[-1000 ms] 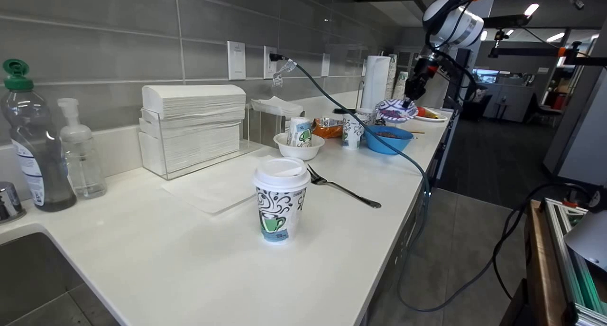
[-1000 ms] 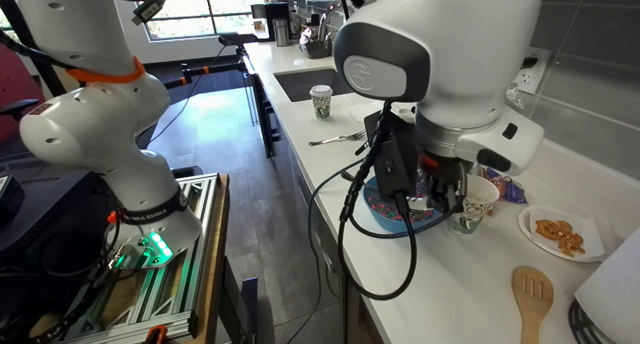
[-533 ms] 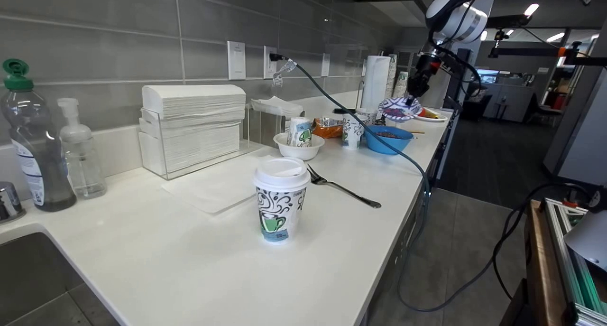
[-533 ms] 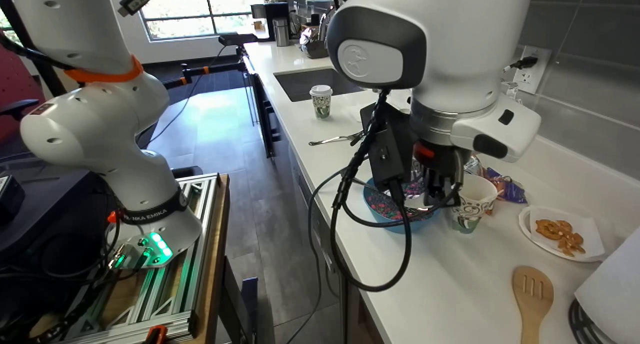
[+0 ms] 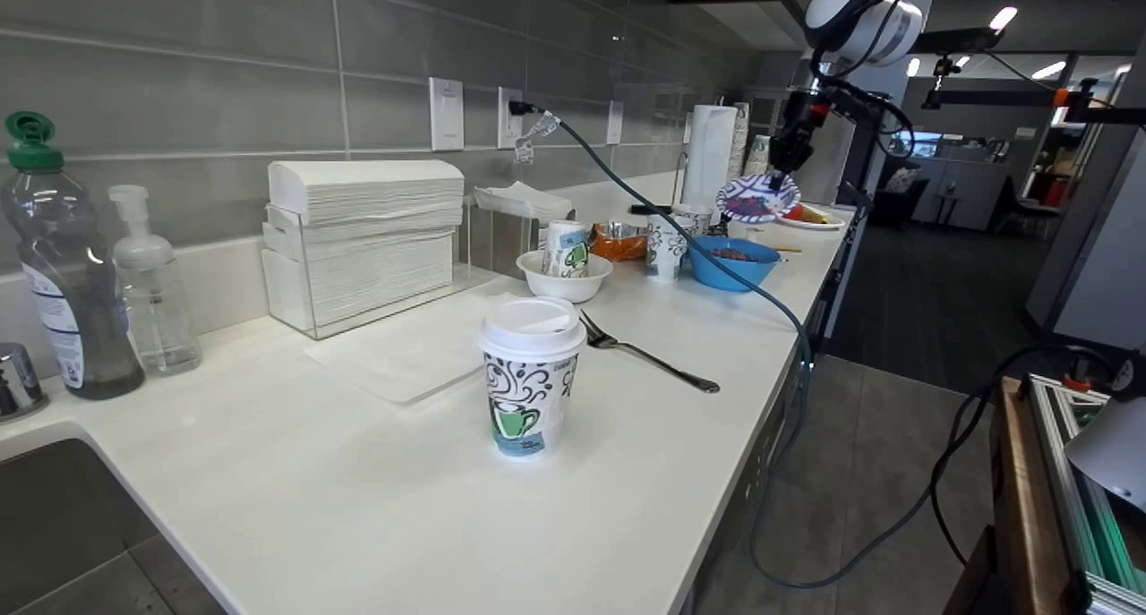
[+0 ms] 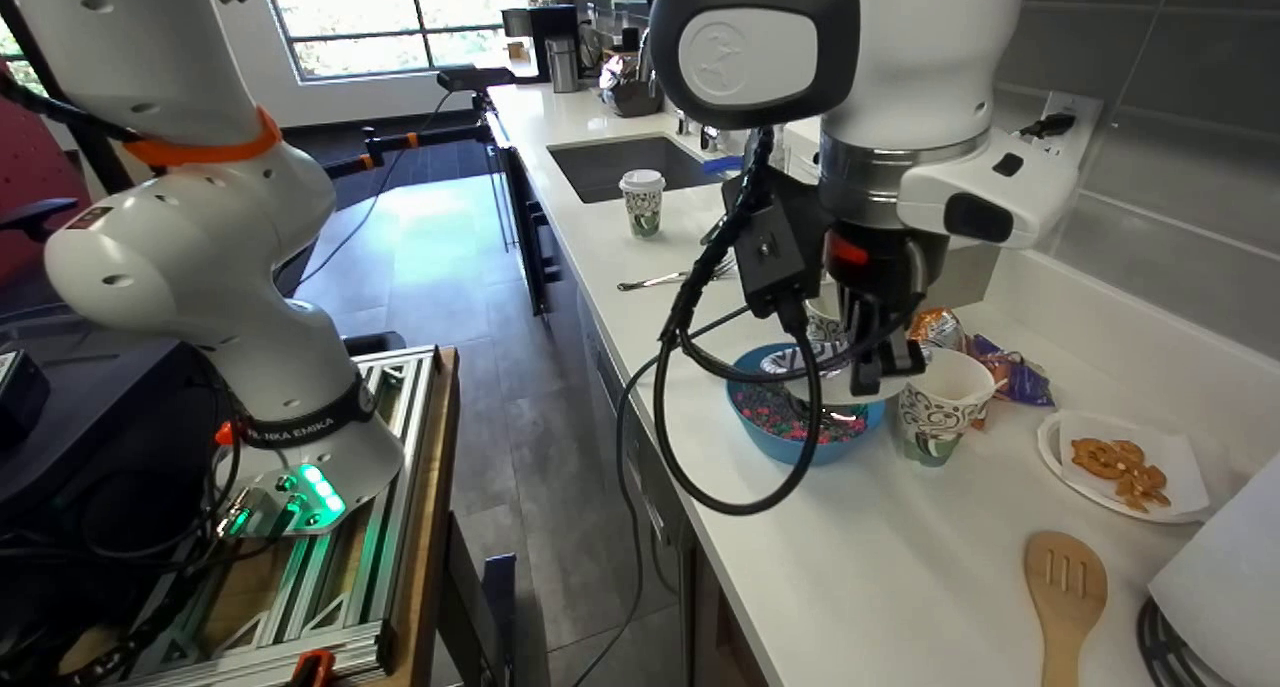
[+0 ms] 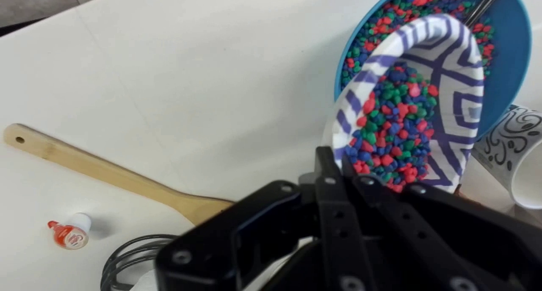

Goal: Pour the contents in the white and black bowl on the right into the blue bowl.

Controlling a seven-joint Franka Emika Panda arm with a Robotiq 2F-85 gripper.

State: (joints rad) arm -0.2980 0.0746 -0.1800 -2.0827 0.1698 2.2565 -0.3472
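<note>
The white, purple-patterned, round paper-like bowl (image 7: 459, 106) is pinched at its rim by the black pincer (image 7: 336, 156), tilted partly over the round, bright blue plastic bowl (image 7: 510, 54). The held one is judged light and easily buckled, best gripped opposite the pouring edge.

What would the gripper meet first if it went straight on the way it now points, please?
Probably the blue bowl, met by the white-and-purple bowl in the jaws: the gripper points downward in both exterior views. Depth is unclear, so perhaps the counter instead.
</note>
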